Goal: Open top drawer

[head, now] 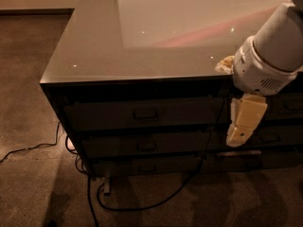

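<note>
The top drawer (pixel 109 116) is the uppermost dark grey drawer in the left column of a low cabinet, and it is closed. Its small rectangular pull (pixel 145 113) sits at the centre of the front. My gripper (pixel 240 132) is cream-coloured, hangs pointing down from the white wrist (pixel 265 67), and is in front of the drawer fronts. It is well to the right of the pull, at about the level of the second drawer, and holds nothing that I can see.
Two shallower drawers (pixel 142 145) (pixel 147 167) lie below the top one. More drawer fronts (pixel 284 105) lie to the right behind the arm. The cabinet has a glossy top (pixel 156 37). Black cables (pixel 94 197) trail on the floor at the cabinet's foot.
</note>
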Controlling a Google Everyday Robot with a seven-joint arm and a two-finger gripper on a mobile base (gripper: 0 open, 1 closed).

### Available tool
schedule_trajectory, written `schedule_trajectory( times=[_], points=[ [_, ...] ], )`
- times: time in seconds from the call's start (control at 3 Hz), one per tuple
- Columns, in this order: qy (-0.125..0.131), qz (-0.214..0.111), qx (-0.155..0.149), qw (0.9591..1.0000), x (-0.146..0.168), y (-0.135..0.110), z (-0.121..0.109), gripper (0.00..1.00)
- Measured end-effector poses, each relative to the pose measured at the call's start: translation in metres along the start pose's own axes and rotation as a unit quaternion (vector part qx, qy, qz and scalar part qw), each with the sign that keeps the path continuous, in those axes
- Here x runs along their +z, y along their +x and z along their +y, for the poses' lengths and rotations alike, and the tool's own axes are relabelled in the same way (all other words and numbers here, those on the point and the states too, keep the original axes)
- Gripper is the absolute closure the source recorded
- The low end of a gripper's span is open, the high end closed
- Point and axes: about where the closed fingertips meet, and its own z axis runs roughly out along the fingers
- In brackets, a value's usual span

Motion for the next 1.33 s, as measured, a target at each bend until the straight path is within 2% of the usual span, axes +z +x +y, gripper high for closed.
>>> schedule_trajectory(
  times=[0.33, 0.67, 1.0, 1.33],
  points=[
    [0.006, -0.004, 0.009, 0.9999, -0.008, 0.007, 0.003, 0.0],
    [0.023, -0.032, 0.03, 0.9988, -0.003, 0.021, 0.02, 0.0],
    [0.044, -0.081, 0.022, 0.9956, 0.017, 0.008, 0.028, 0.0],
    [0.048, -0.125, 0.014, 0.9909, 0.055, -0.016, 0.024, 0.0]
  ],
)
